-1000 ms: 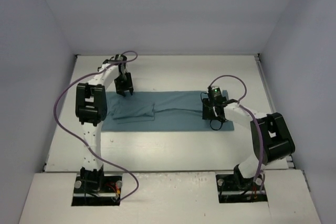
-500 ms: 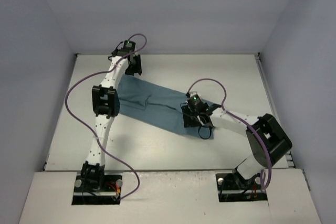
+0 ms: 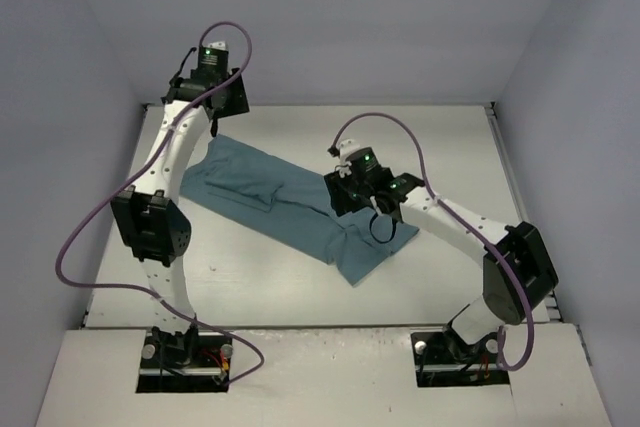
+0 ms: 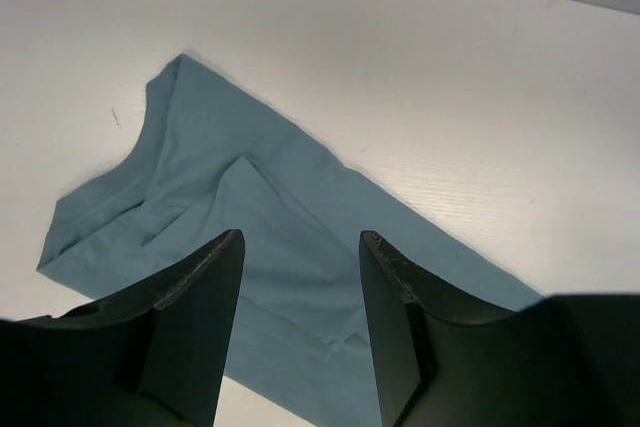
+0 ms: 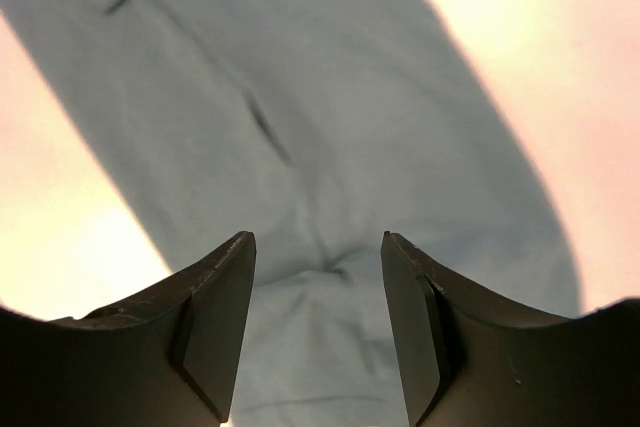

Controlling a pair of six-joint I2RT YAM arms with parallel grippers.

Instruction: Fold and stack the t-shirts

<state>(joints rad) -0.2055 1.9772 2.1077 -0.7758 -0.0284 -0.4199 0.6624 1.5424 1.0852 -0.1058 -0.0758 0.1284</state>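
Note:
The teal t-shirt (image 3: 280, 197) lies folded into a long strip, slanting across the white table from far left to near right. My left gripper (image 3: 217, 123) is open and empty, raised above the strip's far-left end. In the left wrist view the gripper (image 4: 300, 237) looks down on the t-shirt (image 4: 200, 147) with its folded sleeve. My right gripper (image 3: 340, 193) is open and empty, low over the strip's right half. In the right wrist view the gripper (image 5: 317, 237) straddles a small crease in the t-shirt (image 5: 300, 97).
Grey walls close the table (image 3: 450, 137) on the left, back and right. Purple cables loop off both arms. The arm bases sit at the near edge. A small dark mark (image 4: 113, 117) is on the table next to the shirt.
The shirt strip has swung from level to slanted, its right end drawn nearer and leftwards. My left gripper rose towards the far-left corner. My right gripper moved left along the strip.

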